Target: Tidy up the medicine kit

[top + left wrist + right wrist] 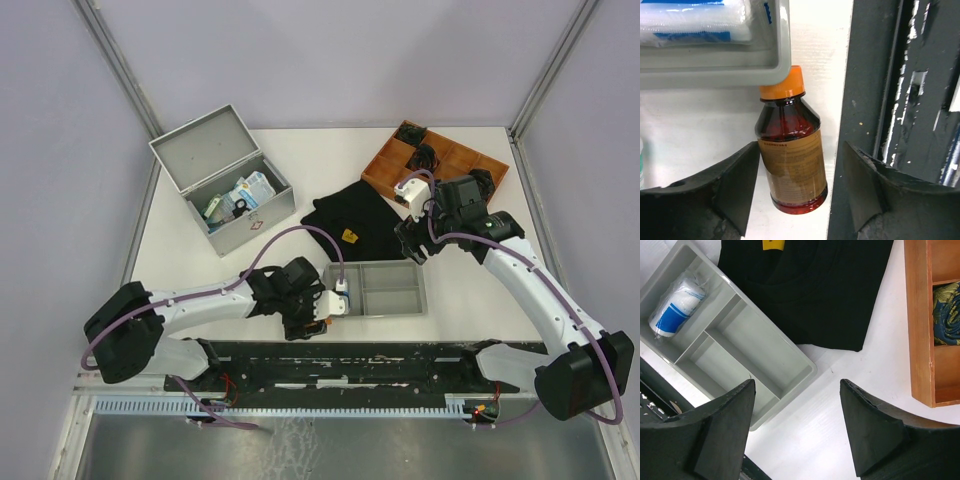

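Observation:
The medicine kit point(232, 205) is a silver-grey metal case at the back left. Its lid is open and several small boxes are inside. An amber bottle point(792, 160) with an orange cap lies on the table at the near edge, its cap touching the corner of the grey divided tray point(715, 65). My left gripper point(800, 192) is open and low, one finger on each side of the bottle, not closed on it. My right gripper point(797, 430) is open and empty above bare table beside the tray's right end point(785, 365).
A wrapped gauze roll point(675, 307) lies in the tray's left compartment point(375, 290). A black fabric bag point(350, 220) lies behind the tray. A wooden divided tray point(435, 160) with dark items stands at the back right. A black rail point(865, 100) runs beside the bottle.

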Controlling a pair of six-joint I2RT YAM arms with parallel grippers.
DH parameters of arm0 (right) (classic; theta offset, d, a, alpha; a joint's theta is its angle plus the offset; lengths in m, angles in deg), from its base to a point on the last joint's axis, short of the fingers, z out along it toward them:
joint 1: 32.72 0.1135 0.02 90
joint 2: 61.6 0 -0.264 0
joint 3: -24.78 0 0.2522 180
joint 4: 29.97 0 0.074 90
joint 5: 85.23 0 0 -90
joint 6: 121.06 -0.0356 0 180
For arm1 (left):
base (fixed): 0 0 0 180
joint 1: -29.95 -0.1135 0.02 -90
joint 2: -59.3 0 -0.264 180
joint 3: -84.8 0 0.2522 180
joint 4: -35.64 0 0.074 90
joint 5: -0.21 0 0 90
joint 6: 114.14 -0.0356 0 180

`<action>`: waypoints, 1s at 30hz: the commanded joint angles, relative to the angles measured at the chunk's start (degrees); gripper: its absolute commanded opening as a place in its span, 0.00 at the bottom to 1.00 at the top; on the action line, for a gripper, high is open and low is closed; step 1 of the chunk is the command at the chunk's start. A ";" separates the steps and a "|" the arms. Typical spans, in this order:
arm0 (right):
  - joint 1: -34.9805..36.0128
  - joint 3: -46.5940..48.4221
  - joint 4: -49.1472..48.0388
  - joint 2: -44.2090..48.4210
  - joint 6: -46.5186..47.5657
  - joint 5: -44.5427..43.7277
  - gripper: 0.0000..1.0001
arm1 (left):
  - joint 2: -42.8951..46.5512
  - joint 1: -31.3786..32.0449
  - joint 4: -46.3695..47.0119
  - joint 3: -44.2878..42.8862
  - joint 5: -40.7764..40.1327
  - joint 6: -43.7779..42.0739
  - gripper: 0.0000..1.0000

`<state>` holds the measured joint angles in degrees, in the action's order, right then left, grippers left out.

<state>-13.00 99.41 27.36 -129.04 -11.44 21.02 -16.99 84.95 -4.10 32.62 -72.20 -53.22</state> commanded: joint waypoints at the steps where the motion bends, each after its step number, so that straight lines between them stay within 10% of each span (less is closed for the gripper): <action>1: -0.26 0.20 -1.19 0.09 0.59 -0.61 0.77 | -0.70 0.50 1.98 -0.07 -2.71 -3.27 0.70; 11: -0.24 0.29 -0.96 0.16 0.73 -0.63 0.78 | -0.68 0.54 -6.18 -2.66 -5.69 -7.85 0.41; 20: -0.22 0.49 -1.02 1.03 0.62 -1.08 0.78 | 4.88 0.46 -18.12 -7.99 -7.12 -13.10 0.35; 30: -2.33 1.72 -3.20 -0.85 -5.93 -10.18 0.79 | 4.23 0.51 -9.58 -17.49 -3.81 -9.99 0.33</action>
<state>-13.63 99.41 27.34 -129.11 -13.58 16.45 -11.61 85.33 -20.17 20.10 -78.54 -64.01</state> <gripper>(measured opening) 0.784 0.522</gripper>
